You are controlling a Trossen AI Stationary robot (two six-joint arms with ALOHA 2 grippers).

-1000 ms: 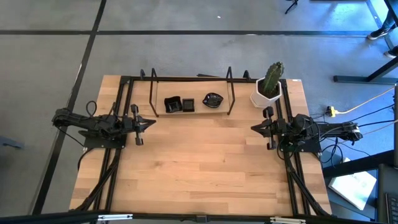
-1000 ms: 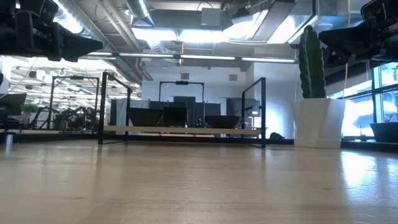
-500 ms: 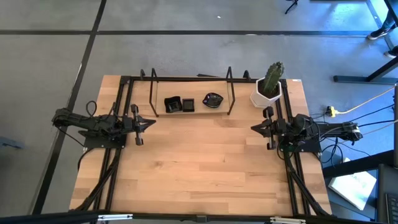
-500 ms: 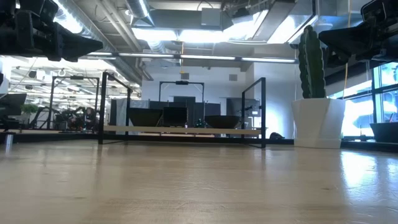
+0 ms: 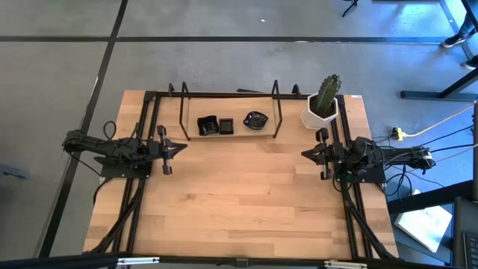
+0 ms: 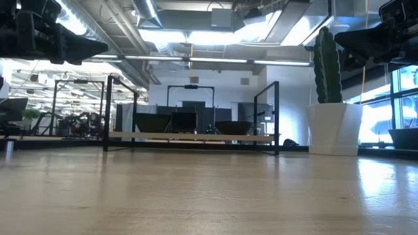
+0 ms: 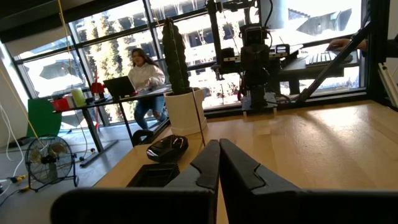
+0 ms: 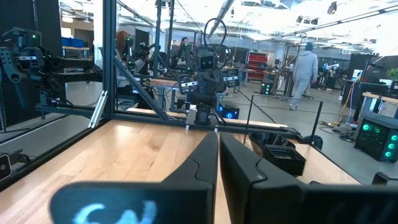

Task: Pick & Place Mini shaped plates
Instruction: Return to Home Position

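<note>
The mini shaped plates show as three dark items in a row on a thin wooden shelf (image 5: 228,134) inside a black wire frame at the table's far side. They are a raised-rim square (image 5: 207,125), a smaller square stack (image 5: 226,127) and a rounded wavy-edged dish (image 5: 255,119). My left gripper (image 5: 183,148) hangs shut over the table's left part, pointing level toward the right. My right gripper (image 5: 305,153) hangs shut over the right part, pointing at the left one. Both are well above the wood and short of the shelf. In the wrist views the shut fingers (image 7: 219,155) (image 8: 218,146) hold nothing.
A white pot with a tall cactus (image 5: 323,104) stands at the far right corner, close behind my right arm. The frame's black uprights (image 6: 275,117) rise around the shelf. Bare wood (image 5: 239,194) spreads between the arms toward the near edge. People are in the room beyond the table.
</note>
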